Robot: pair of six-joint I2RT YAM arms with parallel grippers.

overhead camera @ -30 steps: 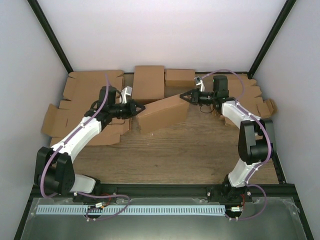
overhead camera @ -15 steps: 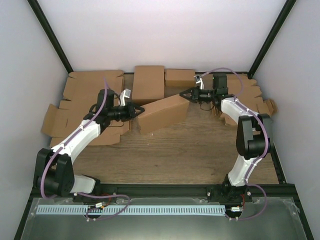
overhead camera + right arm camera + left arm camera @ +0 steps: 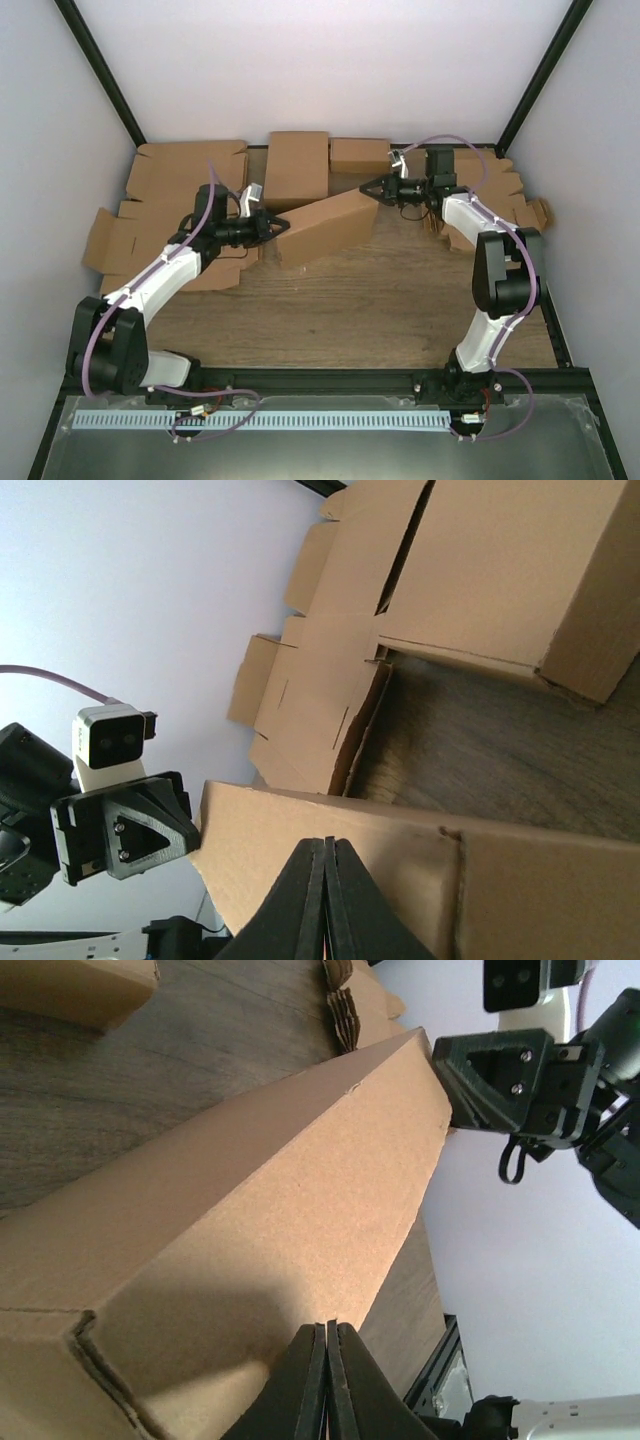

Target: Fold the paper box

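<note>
The paper box point(image 3: 325, 228) is a long brown cardboard box lying slantwise in the middle of the table, squeezed between both grippers. My left gripper point(image 3: 283, 222) is shut with nothing between its jaws, and its tip touches the box's left end. In the left wrist view the tip point(image 3: 328, 1326) rests on the box's face point(image 3: 250, 1210). My right gripper point(image 3: 366, 187) is also shut and empty, with its tip against the box's far right corner. In the right wrist view its tip point(image 3: 325, 842) lies on the box point(image 3: 480, 880).
Flat cardboard blanks lie at the left point(image 3: 185, 175) and front left point(image 3: 120, 240). Two folded boxes stand at the back, a larger one point(image 3: 297, 165) and a smaller narrow one point(image 3: 360, 155). More blanks are stacked at the right point(image 3: 510, 195). Walls close in the sides and back.
My left gripper has hardly moved and stays at the box's left end. My right arm's elbow has moved in slightly, and its gripper stays at the box's right corner.
</note>
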